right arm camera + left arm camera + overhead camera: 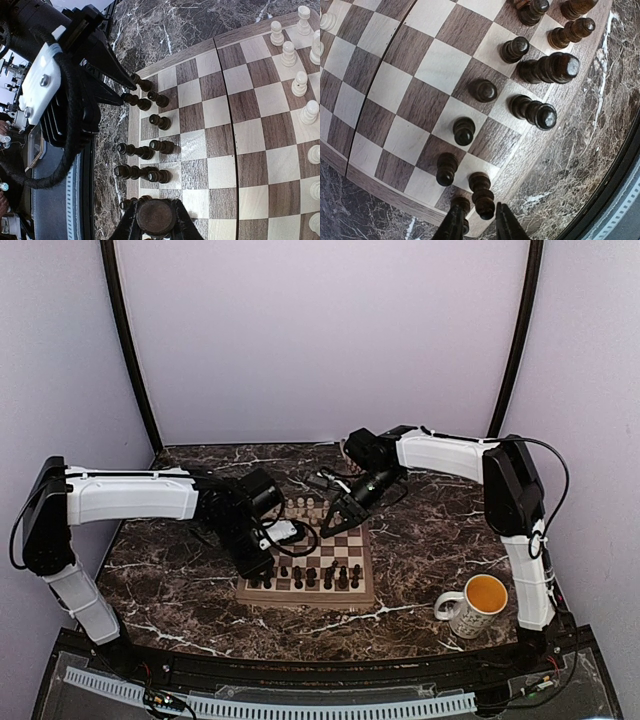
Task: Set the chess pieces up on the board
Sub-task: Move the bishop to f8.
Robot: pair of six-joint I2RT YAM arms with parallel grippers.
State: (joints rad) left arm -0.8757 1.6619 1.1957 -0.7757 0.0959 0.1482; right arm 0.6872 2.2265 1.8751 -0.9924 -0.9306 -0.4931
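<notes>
The wooden board lies mid-table. Dark pieces fill its near rows and cream pieces stand along its far side. My left gripper hovers at the near-left corner. In the left wrist view it is open, its fingertips on either side of a dark piece that stands on the square next to the corner one. My right gripper is over the board's middle. In the right wrist view it is shut on a dark piece, seen from its round base, above the dark rows.
A white mug of orange liquid stands on the marble tabletop to the right of the board. Several cream pieces show in the right wrist view. The left arm is close to the right gripper.
</notes>
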